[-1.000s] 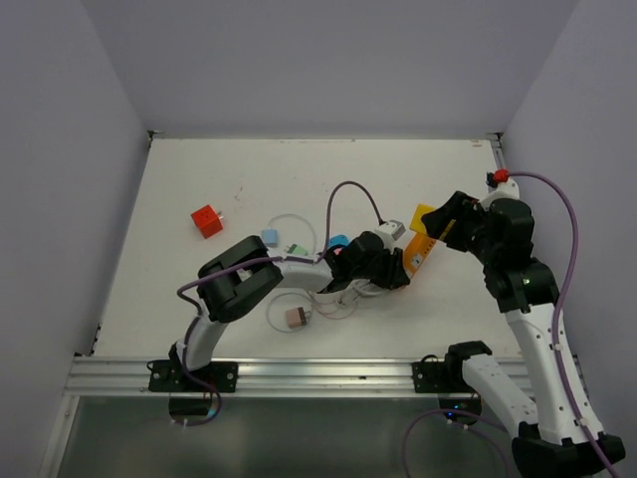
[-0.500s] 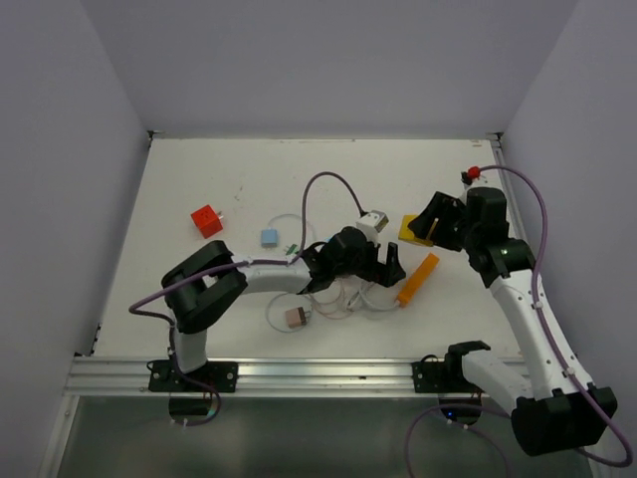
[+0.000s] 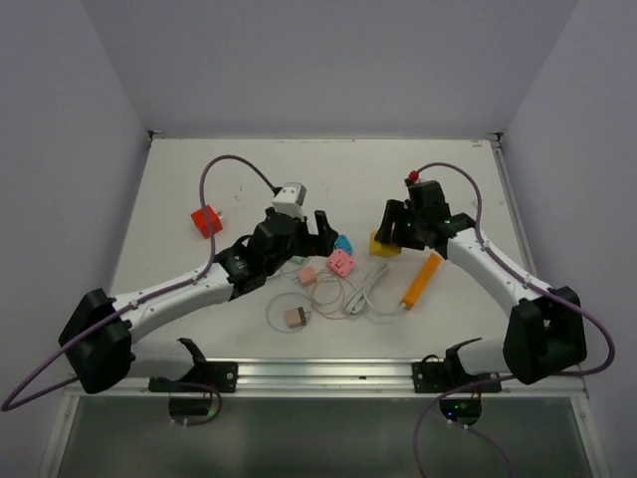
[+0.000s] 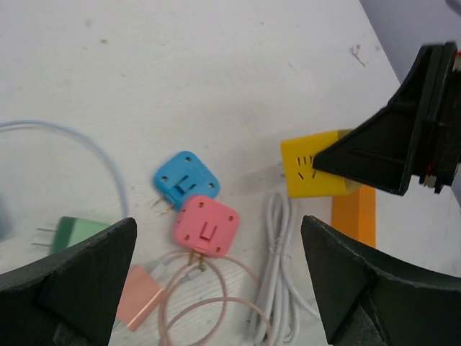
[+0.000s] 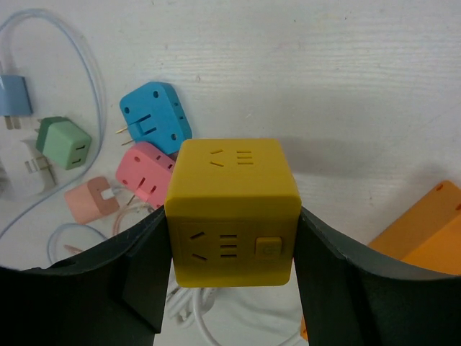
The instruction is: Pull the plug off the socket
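Observation:
The socket is a yellow cube [image 5: 232, 194], and my right gripper [image 5: 232, 238] is shut on its two sides, holding it just above the table [image 3: 383, 244]. No plug sits in the faces that show. A pink plug [image 4: 207, 225] lies loose on the table with its prongs bare, next to a blue plug [image 4: 186, 179]. In the top view the pink plug [image 3: 341, 263] lies just left of the socket. My left gripper [image 4: 217, 223] hangs open over the pink plug, fingers wide apart and holding nothing.
An orange block [image 3: 420, 279] lies right of the socket, with a coiled white cable [image 3: 376, 294] beside it. A green adapter [image 4: 72, 234], a salmon adapter [image 3: 307, 272] with a thin looped cord, and a brown one [image 3: 296, 317] lie nearby. A red cube [image 3: 206, 220] sits far left.
My left gripper has opened and drawn back to the left; the pink plug now lies on the table. The right arm has carried the yellow socket leftward.

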`<action>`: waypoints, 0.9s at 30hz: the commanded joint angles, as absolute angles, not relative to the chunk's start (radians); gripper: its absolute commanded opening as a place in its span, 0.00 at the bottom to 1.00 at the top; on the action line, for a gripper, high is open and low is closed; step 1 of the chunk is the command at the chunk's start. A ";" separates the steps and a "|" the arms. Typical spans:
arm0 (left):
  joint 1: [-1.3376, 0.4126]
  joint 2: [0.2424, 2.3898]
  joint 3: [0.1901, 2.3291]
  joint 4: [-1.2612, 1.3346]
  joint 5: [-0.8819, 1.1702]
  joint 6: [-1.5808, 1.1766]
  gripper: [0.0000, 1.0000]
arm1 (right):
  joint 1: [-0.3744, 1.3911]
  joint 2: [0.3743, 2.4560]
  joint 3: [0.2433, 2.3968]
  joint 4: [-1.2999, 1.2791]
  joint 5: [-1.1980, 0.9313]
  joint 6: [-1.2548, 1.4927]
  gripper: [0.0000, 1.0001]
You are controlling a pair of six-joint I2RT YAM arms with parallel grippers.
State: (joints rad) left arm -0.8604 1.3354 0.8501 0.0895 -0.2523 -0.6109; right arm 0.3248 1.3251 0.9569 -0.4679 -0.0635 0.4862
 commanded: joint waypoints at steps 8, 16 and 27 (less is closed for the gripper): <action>-0.632 0.914 0.775 -0.307 -0.506 -0.500 1.00 | 0.440 1.558 1.035 -0.359 0.095 0.456 0.09; -0.597 0.795 0.772 -0.417 -0.574 -0.472 1.00 | 0.474 1.560 1.058 -0.419 0.097 0.445 0.86; -0.595 0.724 0.874 -0.469 -0.658 -0.405 1.00 | 0.472 1.298 1.144 -0.572 0.173 0.428 0.99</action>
